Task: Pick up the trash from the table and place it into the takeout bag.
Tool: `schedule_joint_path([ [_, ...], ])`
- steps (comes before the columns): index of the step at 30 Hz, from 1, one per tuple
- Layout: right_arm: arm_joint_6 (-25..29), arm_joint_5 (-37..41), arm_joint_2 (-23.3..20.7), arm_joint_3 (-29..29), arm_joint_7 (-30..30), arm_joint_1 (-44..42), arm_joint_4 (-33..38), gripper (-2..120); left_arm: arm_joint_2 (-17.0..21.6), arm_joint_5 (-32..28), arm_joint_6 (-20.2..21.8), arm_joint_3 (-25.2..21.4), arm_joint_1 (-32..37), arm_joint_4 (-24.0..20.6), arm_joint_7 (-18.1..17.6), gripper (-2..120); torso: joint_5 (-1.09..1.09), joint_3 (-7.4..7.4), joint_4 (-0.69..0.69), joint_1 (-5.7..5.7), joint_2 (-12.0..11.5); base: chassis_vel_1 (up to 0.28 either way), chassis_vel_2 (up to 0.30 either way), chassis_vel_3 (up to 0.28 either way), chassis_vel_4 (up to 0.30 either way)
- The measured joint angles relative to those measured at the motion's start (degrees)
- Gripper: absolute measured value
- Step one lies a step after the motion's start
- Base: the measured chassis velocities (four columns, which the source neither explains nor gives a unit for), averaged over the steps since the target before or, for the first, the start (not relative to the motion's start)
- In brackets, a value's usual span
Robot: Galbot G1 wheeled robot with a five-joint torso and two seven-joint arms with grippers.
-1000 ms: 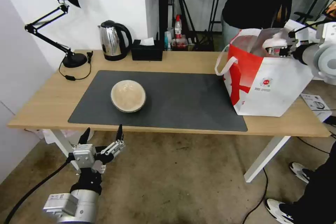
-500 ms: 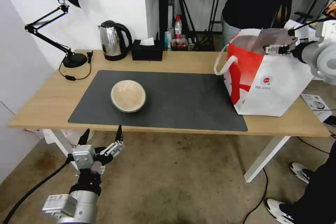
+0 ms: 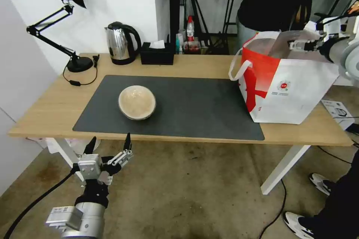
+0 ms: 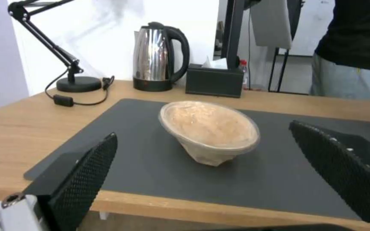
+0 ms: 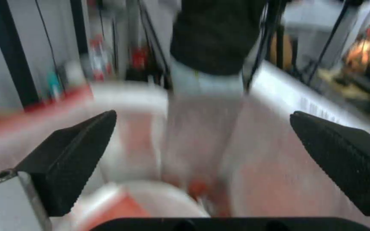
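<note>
Light wood makes up the long table (image 3: 194, 65), its white legs below and a large dark grey rectangular mat (image 3: 194, 106) covering the middle. On the table's right end stands the large white takeout bag (image 3: 299, 93) with a red side panel and white loop handles, its mouth open upward. Above that mouth, toward its far right edge, hangs the right gripper (image 3: 307, 45); in the right wrist view its jaws are spread wide and empty (image 5: 202, 150), looking down into the bag, where a blurred white and red-orange form lies, which I cannot identify. Of the trash, the one piece on the table is the smaller beige round bowl (image 3: 137, 102), sitting tilted on the left part of the mat, well apart from the bag. The left gripper (image 3: 109, 145) hangs before the table's front edge, higher than the tabletop, its jaws spread and empty; in the left wrist view the bowl (image 4: 209, 131) sits between the two black fingers, farther off on the mat. A steel kettle (image 3: 120, 43) and a black tissue box (image 3: 157, 54) stand at the back edge.

The step in hand looks like the gap between a drop into the bag and fetching the bowl. That next pick calls for moving the left gripper forward over the table edge and closing on the tilted rim.
</note>
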Motion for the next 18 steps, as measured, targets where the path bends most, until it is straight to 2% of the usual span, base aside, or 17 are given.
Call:
schedule_joint_path([
  [2,6.91,-1.44,0.42,0.01,0.44,-0.44,1.20,100,-0.12,0.01,0.00,0.07,0.01,-0.01,-0.02,100,0.00,0.00,0.00,0.00,0.00,0.000,0.000,0.000,0.000],
  [3,6.91,-1.44,0.42,0.01,0.44,-0.44,1.20,100,-0.12,0.01,0.00,0.07,0.01,-0.01,-0.02,100,0.00,0.00,0.00,0.00,0.00,0.000,0.000,0.000,0.000],
  [5,14.37,-3.48,0.46,0.10,1.64,-1.71,3.82,100,-0.16,0.04,0.00,0.10,0.01,-0.01,-0.02,100,-0.01,0.00,0.02,0.00,0.00,0.000,0.000,0.000,0.000],
  [6,14.37,-3.48,0.46,0.10,1.64,-1.71,3.82,100,-0.16,0.04,0.00,0.10,0.01,-0.01,-0.02,100,-0.01,0.00,0.02,0.00,0.00,0.000,0.000,0.000,0.000],
  [10,26.31,-7.47,-1.97,0.87,2.24,-6.64,10.56,100,-0.18,0.22,0.00,0.10,0.10,-0.15,-0.02,100,-0.01,0.00,-0.01,0.00,0.00,0.000,0.000,0.000,0.000],
  [11,26.31,-7.47,-1.97,0.87,2.24,-6.64,10.56,100,-0.18,0.22,0.00,0.10,0.10,-0.15,-0.02,100,-0.01,0.00,-0.01,0.00,0.00,0.000,0.000,0.000,0.000],
  [12,29.20,-9.24,-2.62,0.96,2.93,-8.11,12.69,100,-0.19,0.21,0.00,0.10,0.10,-0.20,-0.02,100,-0.01,0.00,-0.02,-0.01,0.00,0.000,0.000,0.000,0.000],
  [14,31.67,-12.49,-3.17,1.82,4.91,-10.74,16.96,100,-0.19,0.20,0.00,0.09,-0.02,-0.15,-0.02,100,-0.01,0.00,0.00,-0.01,0.00,0.000,0.000,0.000,0.000],
  [16,32.07,-13.43,-3.16,1.99,5.76,-11.68,18.48,100,-0.18,0.20,-0.01,0.10,-0.08,-0.02,-0.02,100,-0.02,-0.01,0.00,-0.01,0.00,0.000,0.000,0.000,0.000],
  [18,32.88,-18.11,-2.19,2.17,9.54,-15.15,23.20,100,-0.17,0.34,-0.06,0.23,-0.16,0.37,-0.02,100,-0.02,0.00,0.00,-0.01,0.00,0.000,0.000,0.000,0.000],
])
